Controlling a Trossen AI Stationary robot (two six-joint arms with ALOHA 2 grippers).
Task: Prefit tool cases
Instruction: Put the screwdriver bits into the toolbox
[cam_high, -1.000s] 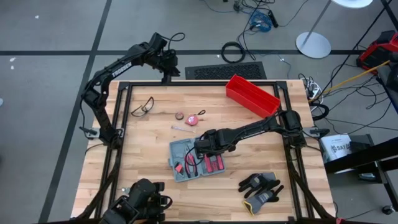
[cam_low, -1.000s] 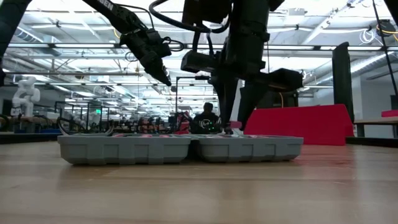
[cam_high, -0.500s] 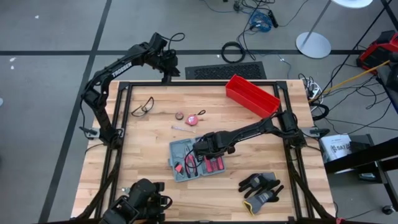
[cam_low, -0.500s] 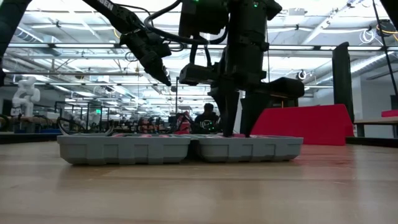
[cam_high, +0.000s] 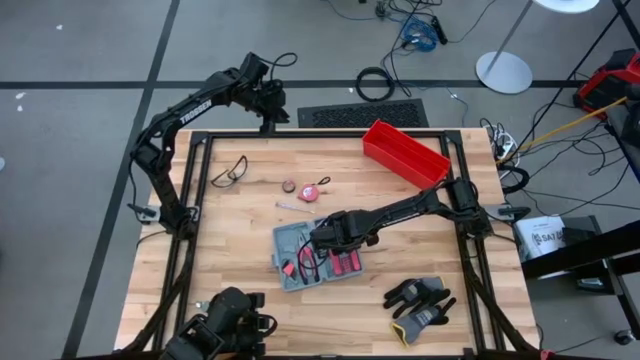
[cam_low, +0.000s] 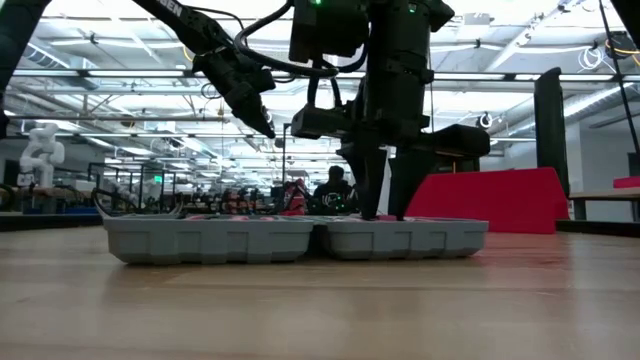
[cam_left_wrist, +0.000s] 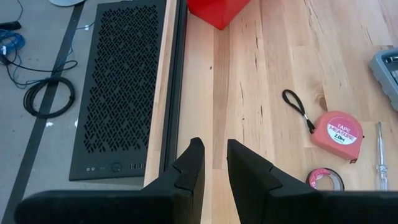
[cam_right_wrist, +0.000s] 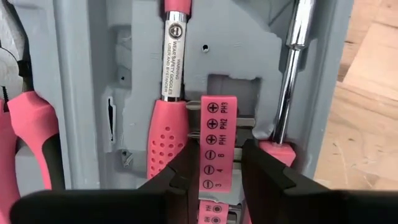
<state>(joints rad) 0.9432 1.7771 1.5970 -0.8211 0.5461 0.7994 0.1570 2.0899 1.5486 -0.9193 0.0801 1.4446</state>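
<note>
The grey tool case lies open and flat on the wooden table, with pink-handled tools in its moulded slots. My right gripper stands over its middle, pointing down, shut on a small pink bit holder. In the low view its fingers reach down to the case's top. My left gripper hangs above the table's far edge. Its fingers stand a little apart with nothing between them. My right gripper pinches the pink bit holder by its two long sides between its two fingers, at the end nearer the wrist. The fingers come from above, pointing down, and lie across the strip. The holder lies level in the case, between a pink-handled hammer and a chrome shaft.
A red bin stands at the far right. A pink tape measure, a tape roll and a thin screwdriver lie beyond the case. Safety glasses lie far left. Black gloves lie near right.
My right gripper has sunk a little with the pink bit holder, down onto the open case. The case's left end has shifted slightly toward the table's right.
</note>
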